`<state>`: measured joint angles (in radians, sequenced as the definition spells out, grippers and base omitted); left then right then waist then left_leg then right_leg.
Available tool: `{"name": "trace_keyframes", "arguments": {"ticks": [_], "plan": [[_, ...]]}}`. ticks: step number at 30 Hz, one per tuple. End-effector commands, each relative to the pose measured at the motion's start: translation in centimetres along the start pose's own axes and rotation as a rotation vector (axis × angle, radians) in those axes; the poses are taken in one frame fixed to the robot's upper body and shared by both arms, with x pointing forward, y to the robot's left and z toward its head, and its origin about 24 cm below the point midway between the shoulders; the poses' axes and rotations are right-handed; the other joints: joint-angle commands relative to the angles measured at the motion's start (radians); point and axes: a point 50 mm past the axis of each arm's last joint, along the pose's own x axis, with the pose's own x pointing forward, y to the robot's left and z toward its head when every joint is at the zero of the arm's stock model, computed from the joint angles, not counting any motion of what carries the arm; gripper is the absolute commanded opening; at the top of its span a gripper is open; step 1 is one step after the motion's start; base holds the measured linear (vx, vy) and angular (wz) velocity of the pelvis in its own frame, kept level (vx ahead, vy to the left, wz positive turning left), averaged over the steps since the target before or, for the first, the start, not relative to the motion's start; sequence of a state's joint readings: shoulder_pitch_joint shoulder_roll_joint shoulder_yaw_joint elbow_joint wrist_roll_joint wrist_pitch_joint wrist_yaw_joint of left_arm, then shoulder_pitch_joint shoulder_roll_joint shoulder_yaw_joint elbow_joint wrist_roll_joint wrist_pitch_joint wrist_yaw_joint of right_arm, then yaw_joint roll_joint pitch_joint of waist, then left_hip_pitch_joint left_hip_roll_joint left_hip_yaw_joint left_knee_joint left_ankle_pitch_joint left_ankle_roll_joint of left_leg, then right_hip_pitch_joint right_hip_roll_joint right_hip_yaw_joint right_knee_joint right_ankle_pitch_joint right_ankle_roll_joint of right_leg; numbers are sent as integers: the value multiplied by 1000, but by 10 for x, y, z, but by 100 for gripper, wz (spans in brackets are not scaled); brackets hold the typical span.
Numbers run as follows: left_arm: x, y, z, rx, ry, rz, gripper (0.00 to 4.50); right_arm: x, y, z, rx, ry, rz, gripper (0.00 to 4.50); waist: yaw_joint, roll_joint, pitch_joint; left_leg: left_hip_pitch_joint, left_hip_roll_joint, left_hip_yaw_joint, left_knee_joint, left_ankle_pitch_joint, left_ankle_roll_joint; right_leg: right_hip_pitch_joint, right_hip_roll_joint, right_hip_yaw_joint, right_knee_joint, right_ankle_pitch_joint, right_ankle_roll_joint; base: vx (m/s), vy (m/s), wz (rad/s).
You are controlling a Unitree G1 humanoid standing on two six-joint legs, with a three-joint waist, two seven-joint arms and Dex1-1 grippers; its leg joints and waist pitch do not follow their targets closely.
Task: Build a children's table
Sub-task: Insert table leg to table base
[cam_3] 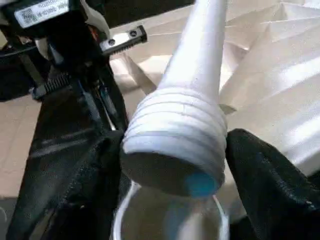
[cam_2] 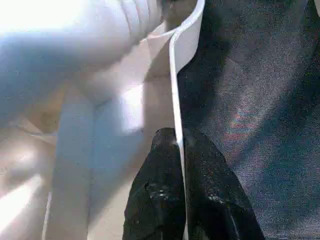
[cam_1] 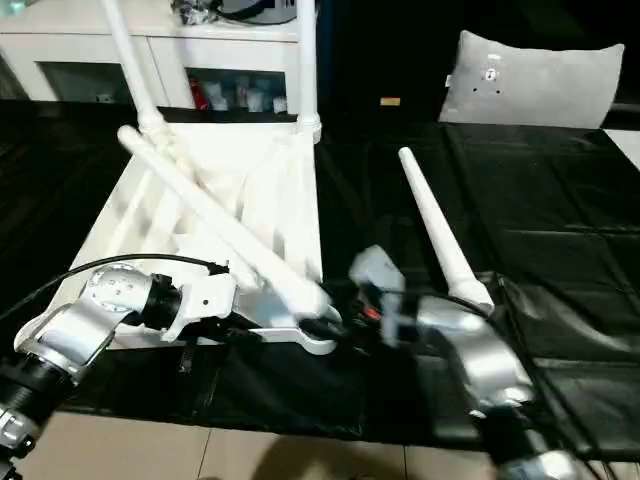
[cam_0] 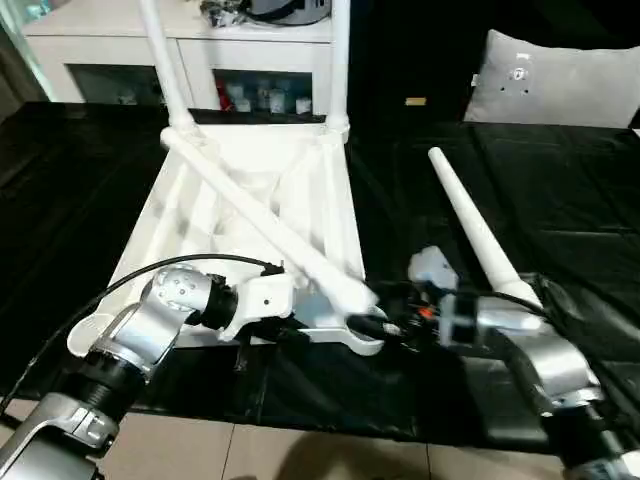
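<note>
The white table top [cam_0: 200,215] lies upside down on the black cloth, ribs facing up. Two legs [cam_0: 165,60] [cam_0: 340,60] stand upright in its far corner sockets. A third leg [cam_0: 260,215] lies slanted across the underside. Its threaded end [cam_3: 175,135] hangs just over the near right corner socket [cam_3: 170,220], and my right gripper [cam_3: 175,165] is shut on that end, one finger on each side. My left gripper [cam_2: 179,150] is shut on the thin near rim of the top [cam_2: 175,90]. A fourth leg [cam_0: 475,225] lies loose on the cloth, right of the top.
A white cabinet [cam_0: 100,40] stands behind the table top. A grey-white cushion [cam_0: 560,85] leans at the far right. The black cloth [cam_0: 560,200] ends near me at a tan floor [cam_0: 330,460]. A black cable [cam_0: 150,272] loops over my left forearm.
</note>
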<state>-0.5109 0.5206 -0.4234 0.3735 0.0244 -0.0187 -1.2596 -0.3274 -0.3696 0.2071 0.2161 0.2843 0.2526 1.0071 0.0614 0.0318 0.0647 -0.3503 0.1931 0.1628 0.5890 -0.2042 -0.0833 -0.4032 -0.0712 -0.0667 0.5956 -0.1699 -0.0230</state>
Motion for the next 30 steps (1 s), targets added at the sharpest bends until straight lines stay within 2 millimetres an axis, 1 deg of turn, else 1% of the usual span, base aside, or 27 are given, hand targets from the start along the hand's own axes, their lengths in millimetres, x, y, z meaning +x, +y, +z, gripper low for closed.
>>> {"name": "trace_keyframes", "arguments": {"ticks": [1, 4, 5, 6, 7, 9, 10, 11, 14, 16, 19, 20, 21, 23, 24, 25, 26, 27, 28, 29, 30], "plan": [[5, -3, 2, 49, 36, -64, 0, 3, 1, -2, -7, 20, -12, 296, -5, 4, -73, -1, 30, -1, -64, -123, 45, 58, -58, 45, -55, -151, -233, 0, 0, 0], [5, -3, 2, 49, 36, -61, 0, 4, 2, -3, -4, 18, -30, 284, -5, 4, -70, 0, 29, 1, -65, -143, 42, 58, -60, 45, -59, -173, -232, 0, 0, 0], [5, -3, 1, 48, 36, -59, 0, 4, 2, -4, -2, 17, -37, 280, -5, 3, -74, 1, 29, 0, -65, -150, 38, 61, -61, 44, -59, -191, -227, 0, 0, 0], [5, -3, 1, 48, 36, -57, 0, 4, 2, -5, -1, 19, -48, 279, -4, 4, -73, 0, 29, 0, -65, -152, 36, 60, -62, 45, -61, -201, -223, 0, 0, 0], [5, -3, 1, 47, 35, -56, 0, 4, 2, -5, -1, 20, -56, 279, -3, 8, -75, 1, 29, 0, -64, -150, 34, 61, -62, 45, -60, -201, -222, 0, 0, 0], [4, -4, 1, 44, 33, -51, 0, 2, 2, -6, -4, 21, -76, 277, -4, 5, -75, -1, 28, 0, -64, -142, 32, 61, -61, 45, -59, -186, -220, 0, 0, 0], [4, -5, 0, 44, 33, -50, 0, 2, 3, -6, -4, 20, -80, 277, -3, 11, -77, 0, 28, -1, -64, -140, 31, 62, -61, 45, -57, -181, -221, 0, 0, 0], [4, -6, 0, 45, 33, -46, 0, 0, 3, -5, -6, 17, -90, 277, -5, 8, -76, 0, 28, 0, -64, -143, 31, 61, -61, 45, -59, -180, -222, 0, 0, 0], [4, -6, 0, 47, 35, -30, 0, -2, 3, -3, -3, 8, -99, 277, -4, 9, -77, 0, 29, -1, -64, -141, 32, 61, -60, 45, -57, -170, -223, 0, 0, 0], [3, -3, 1, 46, 28, 18, 0, -5, 3, -1, 5, -10, -109, 277, -4, 4, -78, 0, 28, 1, -63, -139, 35, 62, -60, 45, -57, -165, -225, 0, 0, 0], [0, -4, 7, -2, -28, 6, 0, -8, 4, 1, 19, -42, -125, 277, -2, 5, -78, 0, 31, 0, -63, -127, 38, 62, -62, 46, -54, -153, -229, 0, 0, 0], [-2, -5, 9, -8, -41, -6, 27, -9, 5, 2, 24, -49, -131, 277, -5, 4, -76, -2, 29, 0, -63, -135, 39, 61, -60, 45, -55, -165, -228, 0, 0, 0], [-2, -5, 9, -8, -41, -6, 44, -9, 5, 2, 24, -49, -131, 277, -5, 4, -77, -1, 28, 1, -63, -141, 38, 61, -60, 45, -57, -179, -224, 0, 0, 0], [-7, -5, 14, -12, -74, -12, 64, -10, 5, 0, 34, -60, -147, 277, -6, 3, -78, -2, 29, 0, -62, -129, 39, 63, -62, 46, -55, -174, -223, 0, 0, 0], [-7, -5, 14, -12, -74, -12, 64, -10, 5, 0, 34, -60, -147, 277, -6, 3, -78, -3, 29, 0, -62, -125, 42, 62, -61, 46, -55, -169, -224, 0, 0, 0], [-10, -5, 17, -19, -89, -18, 77, -10, 5, 0, 36, -62, -152, 277, -8, 3, -77, -3, 27, 1, -61, -122, 45, 61, -59, 45, -56, -167, -224, 0, 0, 0], [-13, -5, 21, -32, -119, -17, 77, -10, 5, -1, 38, -67, -161, 277, -8, 4, -77, -3, 27, 1, -61, -120, 46, 61, -60, 45, -55, -167, -226, 0, 0, 0], [-15, -4, 23, -40, -140, -11, 90, -10, 5, -1, 40, -72, -169, 277, -6, 1, -78, -2, 29, 1, -62, -120, 42, 62, -64, 46, -52, -171, -235, 0, 0, 0], [-18, -3, 26, -51, -163, -2, 97, -10, 5, -1, 45, -78, -177, 277, -7, 1, -78, -2, 29, 2, -61, -121, 43, 61, -63, 46, -54, -172, -238, 0, 0, 0], [-18, -3, 26, -51, -163, -2, 102, -10, 5, -1, 45, -78, -177, 277, -8, -2, -76, -4, 27, 3, -62, -127, 43, 60, -60, 45, -55, -183, -237, 0, 0, 0], [-21, -1, 29, -69, -192, 16, 102, -10, 5, 0, 51, -90, -185, 277, -9, -1, -75, -3, 26, 3, -61, -131, 43, 59, -59, 45, -57, -194, -233, 0, 0, 0]]}}
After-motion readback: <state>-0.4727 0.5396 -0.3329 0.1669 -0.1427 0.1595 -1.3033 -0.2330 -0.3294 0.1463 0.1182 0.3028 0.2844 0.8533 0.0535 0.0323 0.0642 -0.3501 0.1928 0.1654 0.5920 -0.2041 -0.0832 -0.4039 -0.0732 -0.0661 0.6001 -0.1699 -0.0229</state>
